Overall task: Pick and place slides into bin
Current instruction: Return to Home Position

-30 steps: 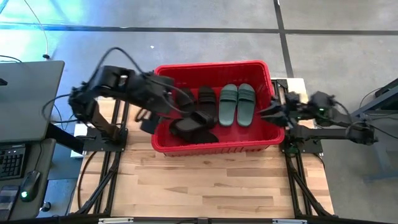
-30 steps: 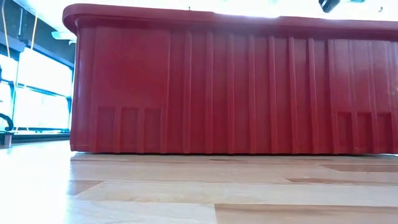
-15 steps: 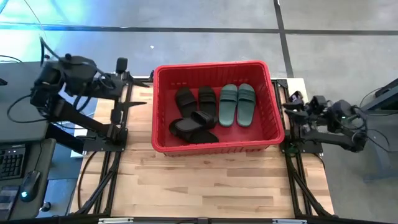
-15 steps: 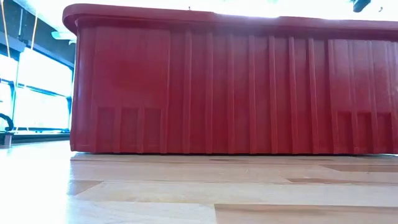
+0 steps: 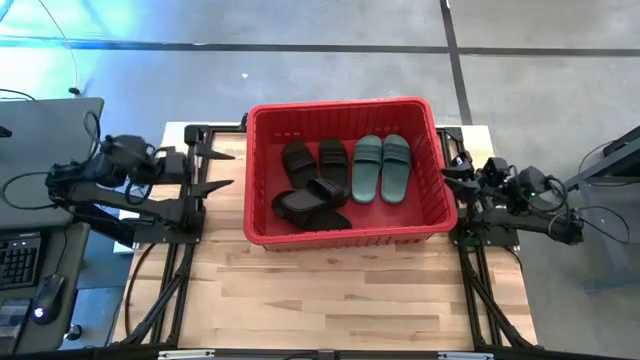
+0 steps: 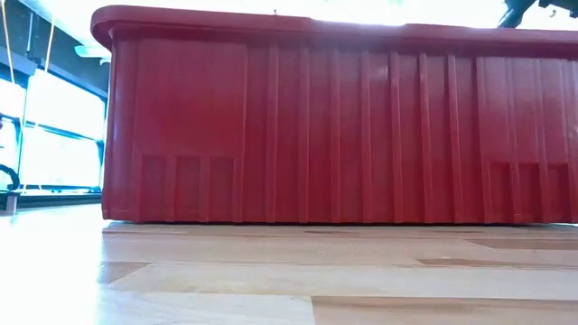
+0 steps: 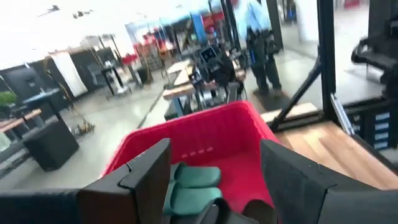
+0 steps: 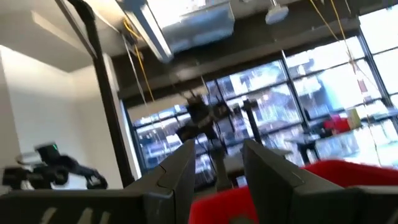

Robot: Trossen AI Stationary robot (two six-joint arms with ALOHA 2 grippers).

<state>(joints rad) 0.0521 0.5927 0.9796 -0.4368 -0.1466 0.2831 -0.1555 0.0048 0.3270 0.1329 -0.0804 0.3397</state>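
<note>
Slides [image 5: 368,168] in bin [image 5: 345,236], long axes mostly front-back, 2 blk askew.

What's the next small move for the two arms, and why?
Probably park both at home. The sage-green rubber slides and black rubber slides lie inside the large red plastic bin; the left gripper and right gripper hang open and empty outside its side walls, so no further pick seems needed.

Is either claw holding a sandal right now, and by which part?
Nothing is held: the left gripper and right gripper are open and empty, beside the bin.
</note>
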